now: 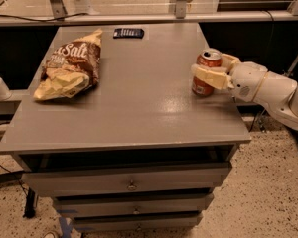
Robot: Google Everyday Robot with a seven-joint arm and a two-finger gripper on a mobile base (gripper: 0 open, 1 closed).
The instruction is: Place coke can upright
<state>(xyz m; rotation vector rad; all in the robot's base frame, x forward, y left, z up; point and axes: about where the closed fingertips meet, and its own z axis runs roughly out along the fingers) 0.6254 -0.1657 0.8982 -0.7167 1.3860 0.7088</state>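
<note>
— Where do we see the small red aluminium coke can (209,62) with its silver ends?

— We find it standing upright on the flat grey table top (139,103), close to the top's right edge and roughly midway between its far and near edges. Its silver lid faces up and its base sits on the top.

— And the cream-coloured two-finger gripper (212,68)?

— We see it reaching in over the table top's right edge, at the end of a rounded white arm (270,89). Its fingers are opening around the coke can. One finger (208,76) crosses the can's front at mid-height, and the other shows behind the can's upper part.

— What else do we note on the table top?

— A crumpled brown-and-yellow chip bag (69,66) lies flat toward the top's left side, well apart from the can. A small flat black device (128,32) lies at the top's far edge, near its middle. Below the top's front edge we see stacked grey drawers (131,182) with small round knobs.
</note>
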